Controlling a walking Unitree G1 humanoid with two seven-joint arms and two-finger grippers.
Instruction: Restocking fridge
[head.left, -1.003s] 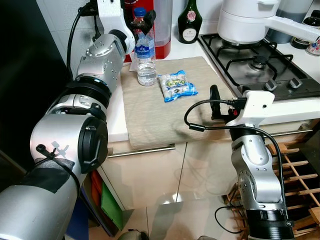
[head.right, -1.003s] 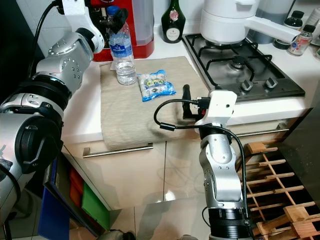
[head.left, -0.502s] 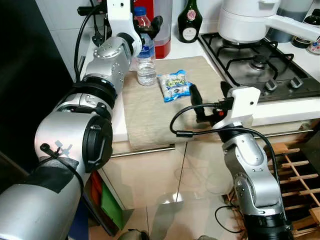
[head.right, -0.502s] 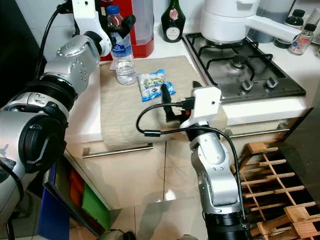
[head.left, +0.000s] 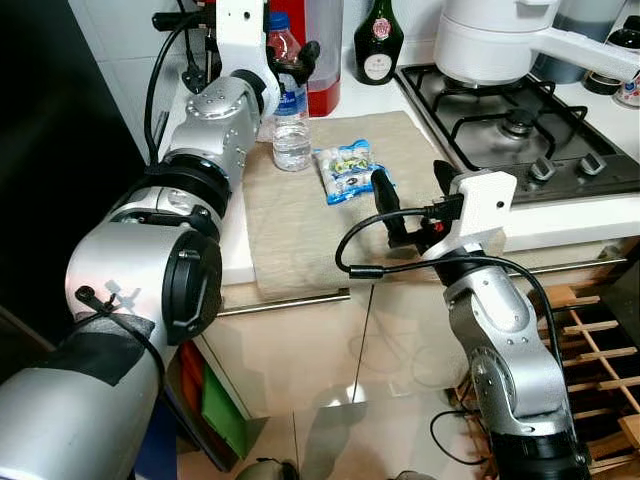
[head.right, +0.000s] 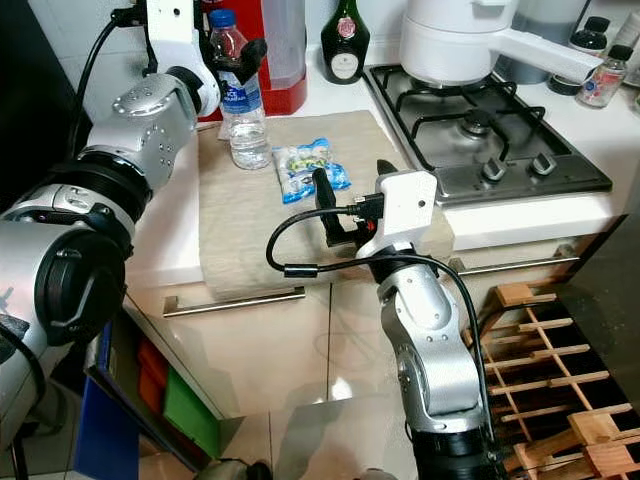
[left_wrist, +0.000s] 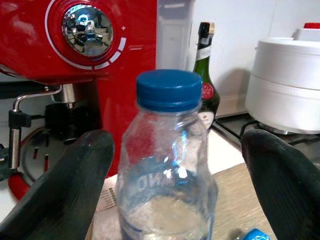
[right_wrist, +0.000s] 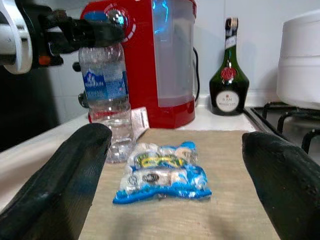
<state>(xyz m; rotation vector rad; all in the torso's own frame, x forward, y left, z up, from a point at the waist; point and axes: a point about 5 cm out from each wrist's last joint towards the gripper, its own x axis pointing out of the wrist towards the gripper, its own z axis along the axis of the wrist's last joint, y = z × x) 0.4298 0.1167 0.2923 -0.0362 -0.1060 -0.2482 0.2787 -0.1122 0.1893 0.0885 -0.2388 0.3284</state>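
Right claw (head.left: 408, 182) has swung in over the bench (head.left: 235, 240), open, facing the snack packet (head.left: 350, 171) ahead; left claw (head.left: 292, 52), open, now straddles the water bottle (head.left: 292, 115): both pickups look imminent

No text legible anywhere. Water bottle (right_wrist: 106, 100) blue label: mountain picture, lettering too small. Dark bottle (right_wrist: 228, 80) red seal, white label: print blurred. Snack packet (right_wrist: 162, 171) print unreadable.
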